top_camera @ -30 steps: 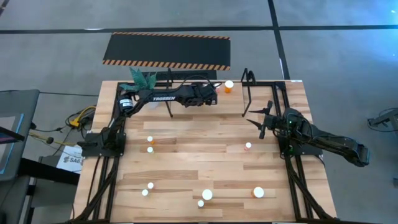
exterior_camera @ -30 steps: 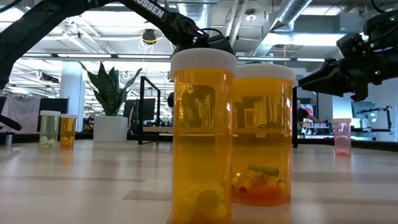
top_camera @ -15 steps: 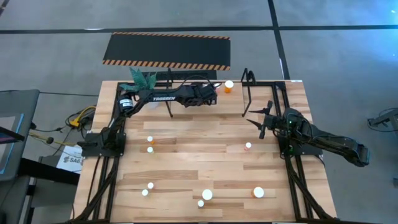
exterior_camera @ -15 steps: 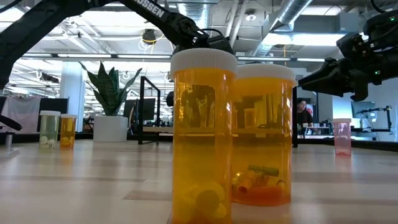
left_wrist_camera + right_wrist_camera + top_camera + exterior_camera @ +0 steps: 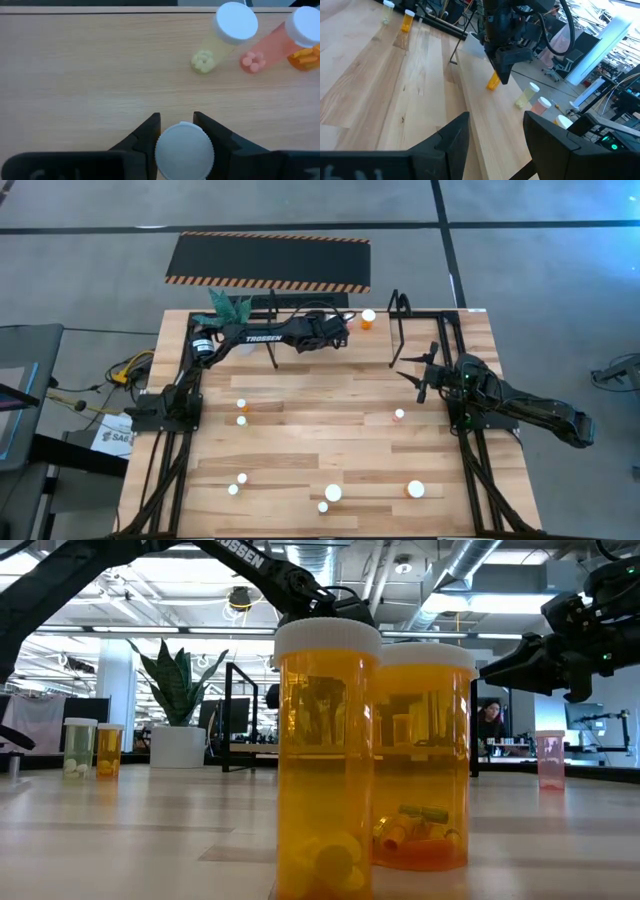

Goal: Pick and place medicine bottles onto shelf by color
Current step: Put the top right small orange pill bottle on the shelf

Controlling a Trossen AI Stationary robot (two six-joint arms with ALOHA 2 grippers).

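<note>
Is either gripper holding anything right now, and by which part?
The left gripper grips a medicine bottle just below its white cap, over the shelf. The right gripper is open and empty.

Bright, even overhead light — ceiling strips glare in the low view. Shadows on the table [image 5: 330,430] are soft; the far room looks perhaps slightly blurred.
</note>
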